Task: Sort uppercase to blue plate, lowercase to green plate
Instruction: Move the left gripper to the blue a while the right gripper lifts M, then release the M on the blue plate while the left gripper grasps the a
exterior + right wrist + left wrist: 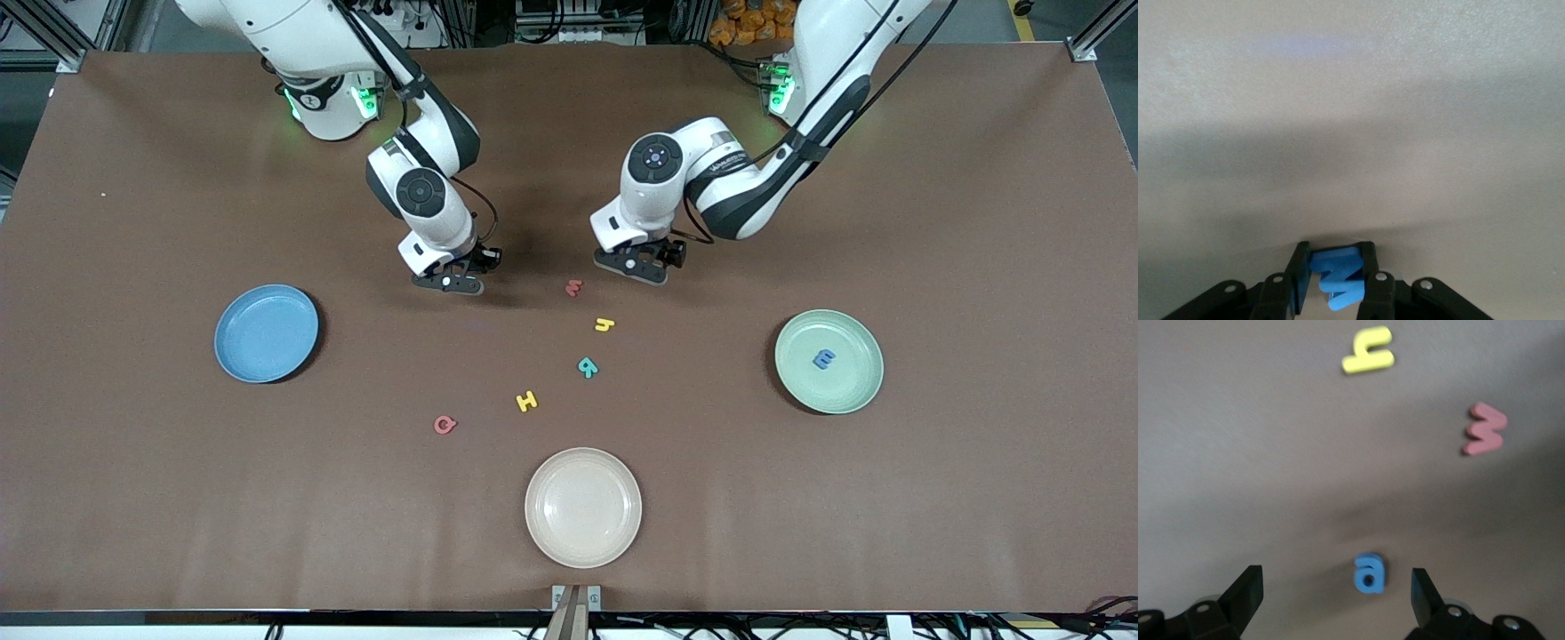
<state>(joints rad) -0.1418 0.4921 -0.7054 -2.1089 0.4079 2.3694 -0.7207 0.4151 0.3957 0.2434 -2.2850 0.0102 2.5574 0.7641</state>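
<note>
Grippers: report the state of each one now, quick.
Left gripper: open, over the blue lowercase a, holding nothing.
Right gripper: shut on the blue uppercase M.

A robotics lab is indicated: two Franka arms (427, 169) are mounted at a brown-covered surface (889, 498), framed by aluminium profile posts (53, 31), with cable bundles (1022, 622) seen along its edge.

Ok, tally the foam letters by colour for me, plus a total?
Blue: 3 (m on green plate, a, M in right end effector)
Red: 2 (m, Q)
Yellow: 2 (h, H)
Teal: 1 (R)
Total: 8
</note>
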